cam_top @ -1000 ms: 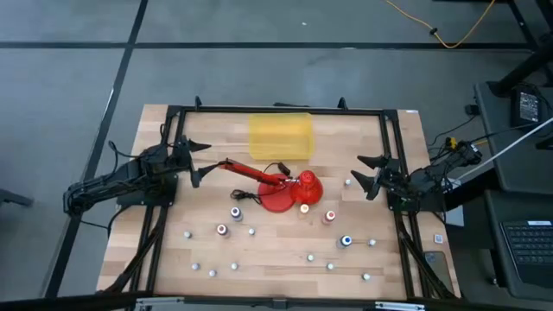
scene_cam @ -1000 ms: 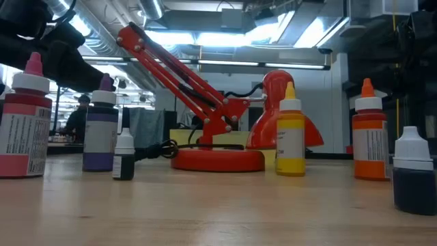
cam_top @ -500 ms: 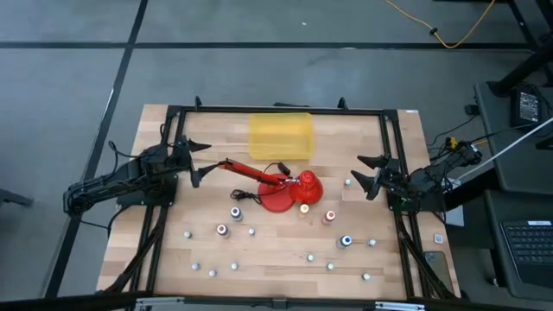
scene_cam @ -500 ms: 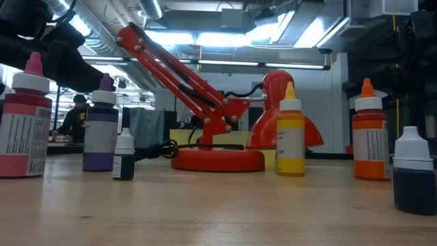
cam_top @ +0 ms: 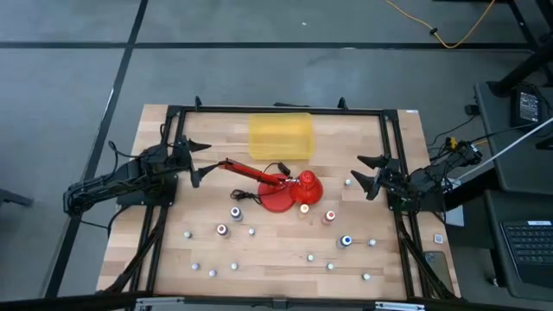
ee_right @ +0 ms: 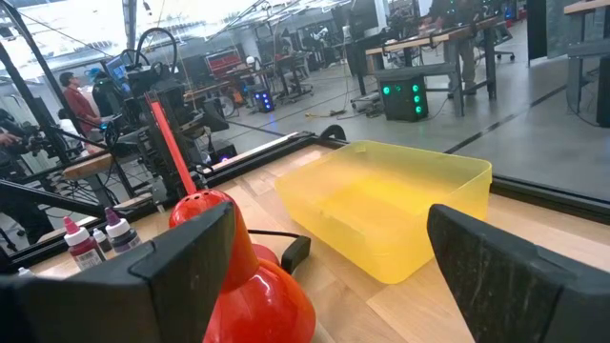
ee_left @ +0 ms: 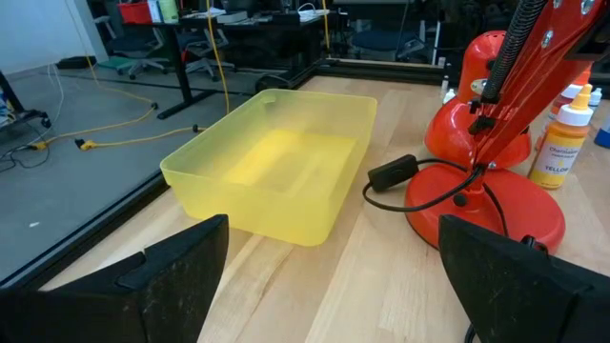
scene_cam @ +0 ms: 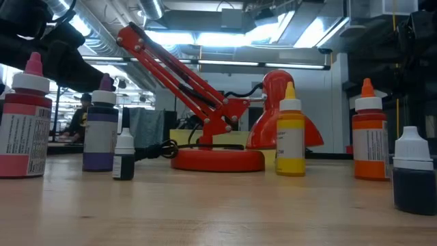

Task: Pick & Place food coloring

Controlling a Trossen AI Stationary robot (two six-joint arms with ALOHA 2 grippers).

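Several small food coloring bottles stand upright on the wooden table near the red lamp: purple (cam_top: 236,213), dark red (cam_top: 222,230), yellow (cam_top: 304,207), orange-red (cam_top: 329,216) and blue (cam_top: 346,241). The low view shows them on their bases: dark red (scene_cam: 24,123), purple (scene_cam: 101,130), yellow (scene_cam: 290,133), orange-red (scene_cam: 371,133), blue (scene_cam: 413,171). My left gripper (cam_top: 200,164) stands open at the table's left edge, far from the bottles. My right gripper (cam_top: 366,177) stands open at the right edge. Neither has anything between its fingers.
A yellow translucent bin (cam_top: 280,136) sits at the far middle of the table. A red desk lamp (cam_top: 281,186) with a folded arm and black cord stands between the bin and the bottles. Several tiny white-capped bottles (cam_top: 251,231) are scattered toward the near edge.
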